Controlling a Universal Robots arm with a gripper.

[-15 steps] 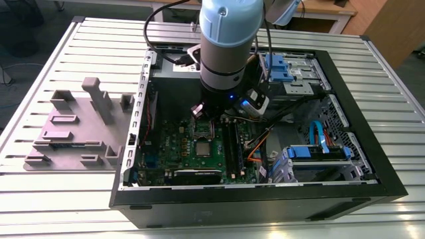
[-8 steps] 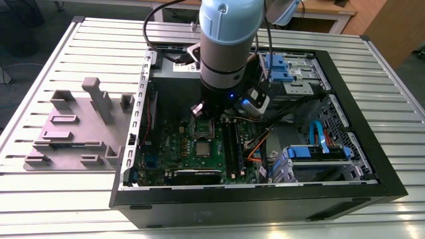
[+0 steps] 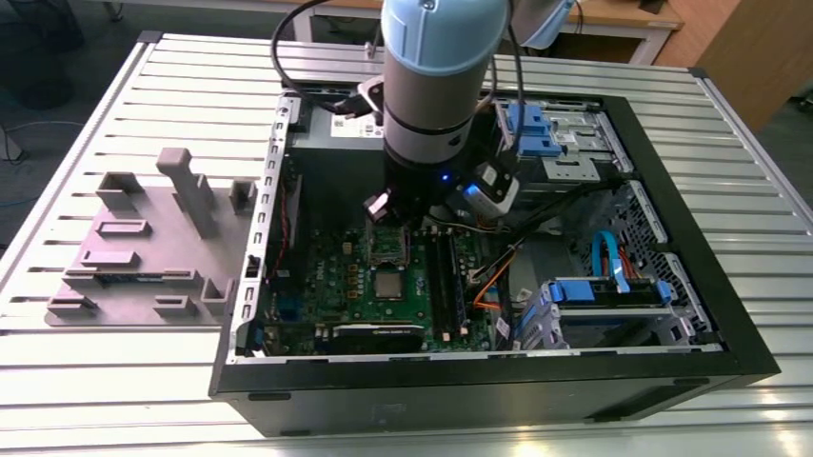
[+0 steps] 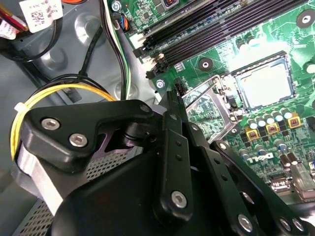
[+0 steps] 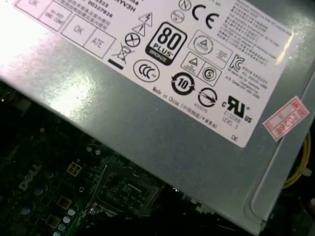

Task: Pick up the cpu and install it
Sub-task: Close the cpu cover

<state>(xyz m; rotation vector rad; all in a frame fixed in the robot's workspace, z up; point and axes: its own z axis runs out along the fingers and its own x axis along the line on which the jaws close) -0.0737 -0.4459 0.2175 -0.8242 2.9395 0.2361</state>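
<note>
Down on the green motherboard [image 3: 368,286] inside the open computer case [image 3: 711,286], the cpu [image 3: 385,284] lies flat with its dull silver top facing up, in its socket, just beside the socket's open metal frame [image 3: 387,244] and on that frame's side toward the lower edge of the exterior view. In the second wrist view the cpu [image 4: 265,86] sits within a dark square surround, a row of small capacitors [image 4: 270,125] along one side and the long black memory slots [image 4: 221,29] further off. The gripper [image 3: 385,208] hangs over the open frame rather than over the chip and touches neither; its black linkage [image 4: 172,98] crowds the second wrist view, and it is closed. Nothing seems to be held. The first wrist view looks past the grey power supply [image 5: 172,123] with its white label to the open frame below. By its looks the chip is light, rigid and thin, with a smooth metal lid that may slip under a pinch, and a fragile underside that ought not be scraped or dropped. The safest hold is probably across two opposite edges, kept level. Being square, it has no real long axis; its edges run roughly parallel to the socket frame and the memory slots, so little turning should be called for. Which corner carries the alignment mark cannot be made out.
</note>
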